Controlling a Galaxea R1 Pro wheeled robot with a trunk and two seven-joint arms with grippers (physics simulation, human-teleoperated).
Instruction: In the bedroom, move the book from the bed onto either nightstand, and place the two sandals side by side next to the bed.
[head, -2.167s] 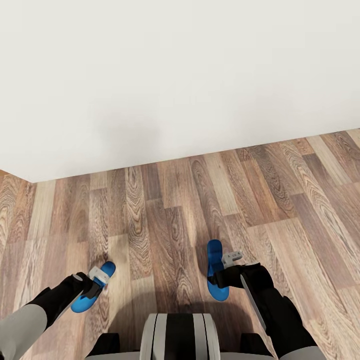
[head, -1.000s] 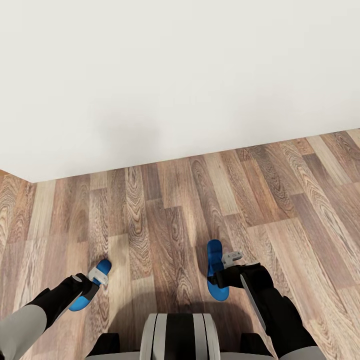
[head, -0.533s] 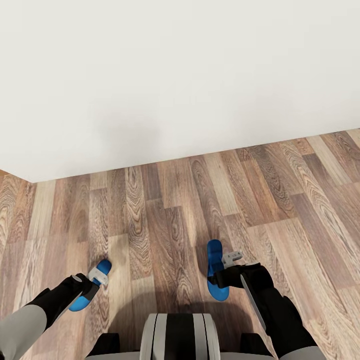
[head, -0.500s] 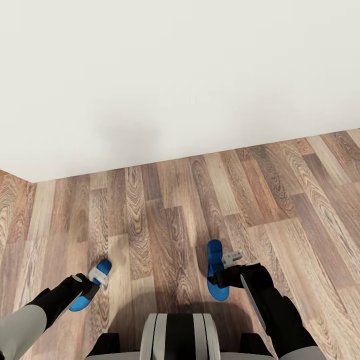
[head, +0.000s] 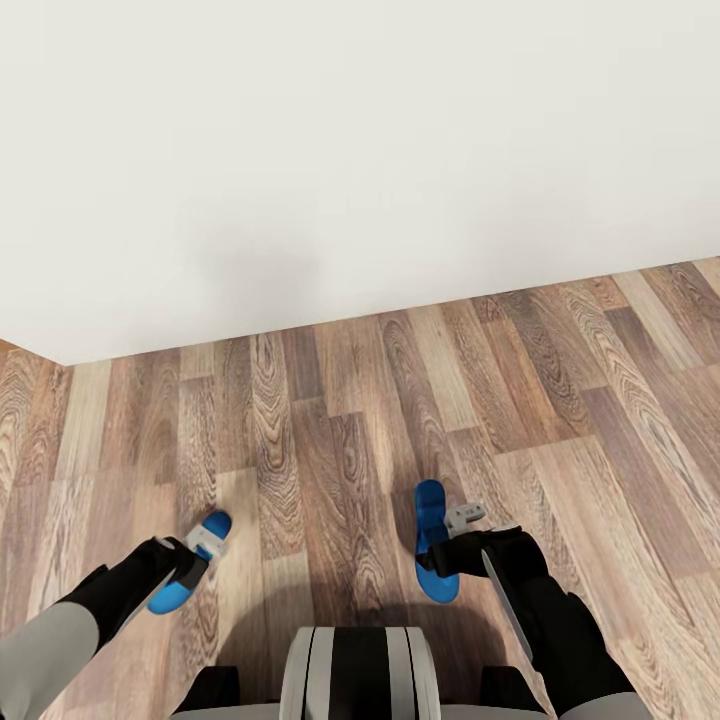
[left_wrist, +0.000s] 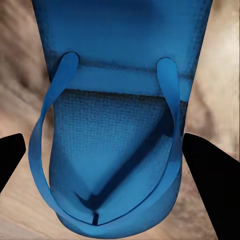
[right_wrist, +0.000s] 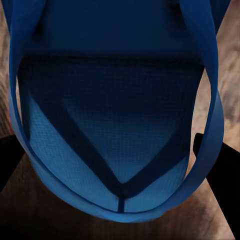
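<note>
At your left gripper first: its dark fingers flank the left sandal on both sides in the wrist view, but I can't tell whether they pinch the sole or just bracket it. Same at the right gripper: the fingers sit either side of the right sandal, contact unclear. Both wrist cameras look straight down onto the thong straps, so you're centred.

Outward from there: the sandals lie well apart on the wood floor, left one angled, right one roughly pointing at the white surface ahead, which may be the bed side or a wall; can't say which.

My read: you're at the grasp or the placement of the pair. To do it well:
- confirm a firm pinch across each sole, not on a strap, since straps will flex and slip
- bring the two soles parallel, toes the same way
- close the gap between them before letting go
- set them flat, then release.
</note>
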